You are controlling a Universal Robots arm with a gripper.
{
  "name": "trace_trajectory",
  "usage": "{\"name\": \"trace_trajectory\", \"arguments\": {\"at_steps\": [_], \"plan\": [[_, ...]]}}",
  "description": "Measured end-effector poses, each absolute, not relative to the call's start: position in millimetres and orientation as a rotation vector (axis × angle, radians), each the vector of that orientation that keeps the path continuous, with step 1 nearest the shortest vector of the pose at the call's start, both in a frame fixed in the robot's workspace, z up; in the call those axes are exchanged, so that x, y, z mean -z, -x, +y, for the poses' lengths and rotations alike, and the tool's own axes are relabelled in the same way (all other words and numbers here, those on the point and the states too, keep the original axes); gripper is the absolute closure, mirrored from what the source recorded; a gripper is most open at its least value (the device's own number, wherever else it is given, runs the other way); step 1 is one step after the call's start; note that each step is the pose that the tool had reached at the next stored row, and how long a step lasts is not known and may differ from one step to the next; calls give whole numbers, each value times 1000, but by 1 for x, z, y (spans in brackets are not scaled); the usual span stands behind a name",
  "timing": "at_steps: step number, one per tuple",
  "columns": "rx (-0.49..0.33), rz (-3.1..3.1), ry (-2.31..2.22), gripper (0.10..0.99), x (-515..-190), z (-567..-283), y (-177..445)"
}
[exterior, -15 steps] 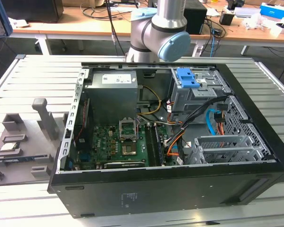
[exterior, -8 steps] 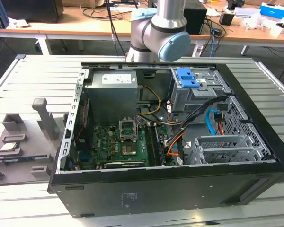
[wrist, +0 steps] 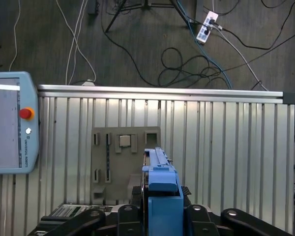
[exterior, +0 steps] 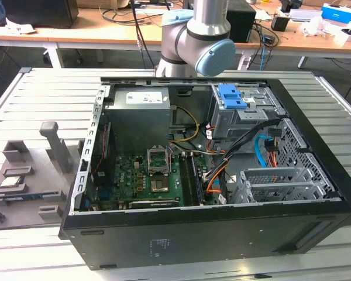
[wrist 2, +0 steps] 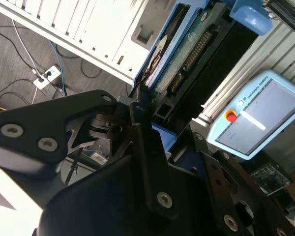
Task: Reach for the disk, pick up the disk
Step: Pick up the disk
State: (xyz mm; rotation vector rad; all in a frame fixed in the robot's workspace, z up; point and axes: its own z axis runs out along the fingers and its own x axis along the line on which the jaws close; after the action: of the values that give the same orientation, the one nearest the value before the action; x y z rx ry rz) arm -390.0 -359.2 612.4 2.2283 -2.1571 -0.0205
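Disk [wrist 2: 184, 56] sits clamped between the jaws in both wrist views, held in the air with the tabletop [wrist: 226, 147] well below the jaws. Reach and pick-up both look done, with nothing left.

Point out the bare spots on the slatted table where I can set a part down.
The slatted table is bare between the grey fixture tray and its far edge, at the exterior view's left of the PC case, and in front of the case. Crowded inside: motherboard, cables, drive cage. The gripper grips the disk.
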Motion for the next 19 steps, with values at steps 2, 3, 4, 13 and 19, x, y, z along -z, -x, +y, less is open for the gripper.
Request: {"name": "trace_trajectory", "arguments": {"at_steps": [2,3,4,13,19], "plan": [[20,-2157,-2228,722,-612,-359,390],[20,-2157,-2228,722,-612,-359,390],[20,-2157,-2228,722,-612,-359,390],[22,-2157,-2228,722,-606,-359,371],[23,-2156,-2227,722,-599,-359,344]]}}
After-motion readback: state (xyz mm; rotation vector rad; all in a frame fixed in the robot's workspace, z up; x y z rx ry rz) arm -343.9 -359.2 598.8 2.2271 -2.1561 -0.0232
